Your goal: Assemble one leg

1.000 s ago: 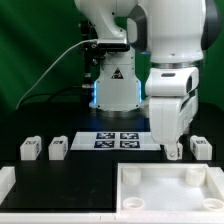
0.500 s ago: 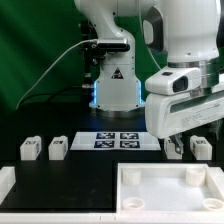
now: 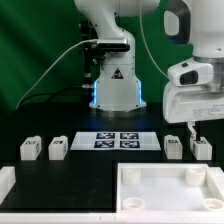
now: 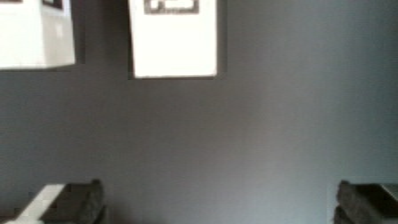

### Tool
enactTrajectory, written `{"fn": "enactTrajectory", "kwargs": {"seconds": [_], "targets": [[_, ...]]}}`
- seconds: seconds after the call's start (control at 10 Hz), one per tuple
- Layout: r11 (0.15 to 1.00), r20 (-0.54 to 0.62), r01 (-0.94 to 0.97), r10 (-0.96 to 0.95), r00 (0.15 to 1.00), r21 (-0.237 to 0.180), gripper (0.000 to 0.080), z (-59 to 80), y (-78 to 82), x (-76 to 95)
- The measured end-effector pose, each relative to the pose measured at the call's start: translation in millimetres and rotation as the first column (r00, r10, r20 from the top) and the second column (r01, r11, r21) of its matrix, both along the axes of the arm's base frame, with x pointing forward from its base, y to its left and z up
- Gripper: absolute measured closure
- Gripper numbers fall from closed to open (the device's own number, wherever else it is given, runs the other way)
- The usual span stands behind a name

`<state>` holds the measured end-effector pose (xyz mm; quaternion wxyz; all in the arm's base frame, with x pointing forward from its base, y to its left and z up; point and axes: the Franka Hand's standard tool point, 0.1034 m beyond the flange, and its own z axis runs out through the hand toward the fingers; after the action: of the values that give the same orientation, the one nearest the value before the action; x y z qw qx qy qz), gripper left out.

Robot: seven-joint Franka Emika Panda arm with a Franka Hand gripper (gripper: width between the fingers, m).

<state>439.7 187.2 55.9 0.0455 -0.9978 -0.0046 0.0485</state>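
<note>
Four small white legs stand on the black table: two at the exterior view's left point(image 3: 30, 149) point(image 3: 58, 148) and two at the right point(image 3: 173, 147) point(image 3: 201, 148). The large white rimmed panel point(image 3: 170, 172) lies at the front. My gripper point(image 3: 188, 127) hangs over bare table beside the two right legs, apart from them. In the wrist view the gripper point(image 4: 217, 205) is open and empty, with its dark fingertips point(image 4: 68, 203) far apart over bare table. Two legs point(image 4: 178, 40) point(image 4: 36, 35) show ahead of it.
The marker board point(image 3: 120, 140) lies in front of the robot base point(image 3: 115, 85). A white part point(image 3: 5, 181) sits at the front left edge. A green curtain hangs behind.
The gripper has shifted toward the exterior view's right. The legs have not moved.
</note>
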Motion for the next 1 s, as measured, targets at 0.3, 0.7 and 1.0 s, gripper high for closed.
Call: {"fn": "enactTrajectory", "kwargs": {"seconds": [0.3,0.7,1.0], "targets": [[0.992,-0.147,-0.120,0.124,0.981,0.034,0.0151,-6.2,-21.1,-13.5],[0.991,-0.531,-0.133,0.107,0.841,-0.009,0.0151,-9.3,-15.1,-33.1],[0.988,-0.713,-0.153,0.097,0.694,-0.014,0.0151,-18.4,-4.4,-42.4]]}}
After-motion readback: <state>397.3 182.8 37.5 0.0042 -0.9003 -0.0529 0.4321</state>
